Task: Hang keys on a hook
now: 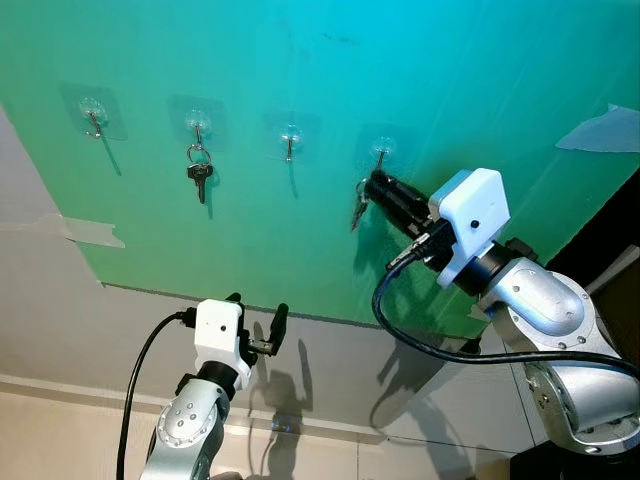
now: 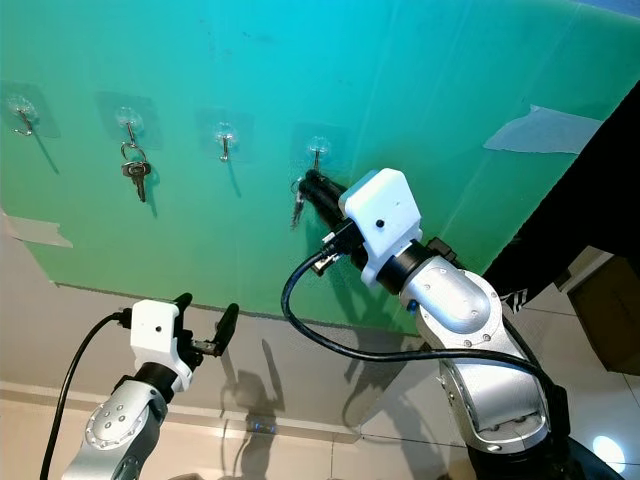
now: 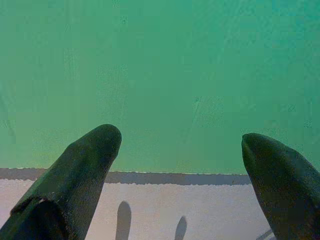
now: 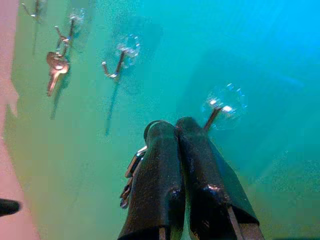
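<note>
The right gripper's fingers are clenched tight around the ring of a set of keys, held up against the green wall panel just below the fourth hook, the one farthest right in the row. From the fingertips, that hook stands at about 12 o'clock, very close, and its metal prong is right beside the fingertips in the right wrist view; whether the ring is over the hook I cannot tell. The keys dangle at about 7 o'clock from the fingertips.

Another set of keys hangs on the second hook. The first hook and third hook are bare.

The left gripper is low down, near the panel's bottom edge, its fingers spread wide apart and gripping nothing.

A strip of tape sits at the panel's left edge.
</note>
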Controlling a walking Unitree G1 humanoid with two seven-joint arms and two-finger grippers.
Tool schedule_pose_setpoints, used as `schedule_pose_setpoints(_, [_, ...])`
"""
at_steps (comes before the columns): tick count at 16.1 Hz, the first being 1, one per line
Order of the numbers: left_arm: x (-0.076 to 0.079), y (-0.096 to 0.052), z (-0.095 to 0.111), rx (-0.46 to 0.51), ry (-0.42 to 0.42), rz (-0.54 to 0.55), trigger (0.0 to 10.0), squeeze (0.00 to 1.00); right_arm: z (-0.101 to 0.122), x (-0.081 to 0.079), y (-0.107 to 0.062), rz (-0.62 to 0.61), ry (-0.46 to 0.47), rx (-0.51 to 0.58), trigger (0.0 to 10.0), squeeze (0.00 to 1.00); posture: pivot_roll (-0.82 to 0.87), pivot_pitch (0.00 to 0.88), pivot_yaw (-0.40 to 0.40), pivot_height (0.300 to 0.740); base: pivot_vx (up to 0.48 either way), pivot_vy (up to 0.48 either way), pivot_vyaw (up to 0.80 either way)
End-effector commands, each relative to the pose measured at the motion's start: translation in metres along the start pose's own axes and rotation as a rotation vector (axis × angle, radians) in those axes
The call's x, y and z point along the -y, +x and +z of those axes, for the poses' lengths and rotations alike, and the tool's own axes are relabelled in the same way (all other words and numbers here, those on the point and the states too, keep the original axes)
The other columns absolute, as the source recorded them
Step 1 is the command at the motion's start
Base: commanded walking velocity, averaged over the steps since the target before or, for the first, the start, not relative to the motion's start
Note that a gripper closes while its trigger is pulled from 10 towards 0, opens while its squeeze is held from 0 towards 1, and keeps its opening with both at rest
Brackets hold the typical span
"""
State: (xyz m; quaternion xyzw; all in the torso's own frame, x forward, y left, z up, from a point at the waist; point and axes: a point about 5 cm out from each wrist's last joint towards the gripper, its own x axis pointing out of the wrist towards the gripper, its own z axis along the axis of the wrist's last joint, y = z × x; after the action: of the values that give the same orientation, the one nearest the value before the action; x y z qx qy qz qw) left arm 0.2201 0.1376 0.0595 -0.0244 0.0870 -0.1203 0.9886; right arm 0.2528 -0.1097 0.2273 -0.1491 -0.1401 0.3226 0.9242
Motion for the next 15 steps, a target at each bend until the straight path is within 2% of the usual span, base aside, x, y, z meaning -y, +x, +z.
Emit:
schedule_pose_setpoints(1, [0.0022, -0.0006, 0.0017, 0.006, -0.005, -0.006, 10.0, 0.00, 0.0008, 0.0067, -0.0007, -0.046, -0.052, 0.008, 10.0, 0.00, -0.02, 0.000, -0.117, 0.722, 0.000, 0.000, 0.00])
schedule_pose_setpoints(3, [0.0017, -0.0006, 0.0016, 0.005, -0.004, -0.007, 10.0, 0.00, 0.0023, 0.0139, -0.0005, -0.098, -0.098, 0.018, 10.0, 0.00, -0.02, 0.000, -0.115, 0.722, 0.000, 0.000, 0.00])
schedule_pose_setpoints(11, [0.0017, -0.0020, -0.0004, -0.005, -0.009, -0.006, 10.0, 0.00, -0.0022, 0.0131, 0.0010, -0.109, -0.116, 0.015, 10.0, 0.00, -0.01, 0.000, -0.116, 0.722, 0.000, 0.000, 0.00])
schedule_pose_setpoints(14, [0.0019, -0.0035, -0.0009, -0.009, -0.012, -0.003, 10.0, 0.00, -0.0045, 0.0124, 0.0031, -0.112, -0.147, 0.008, 10.0, 0.00, -0.01, 0.000, -0.121, 0.722, 0.000, 0.000, 0.00])
schedule_pose_setpoints(15, [0.0021, -0.0038, -0.0010, -0.009, -0.014, -0.003, 10.0, 0.00, -0.0060, 0.0124, 0.0042, -0.116, -0.189, 0.003, 10.0, 0.00, -0.01, 0.000, -0.122, 0.722, 0.000, 0.000, 0.00])
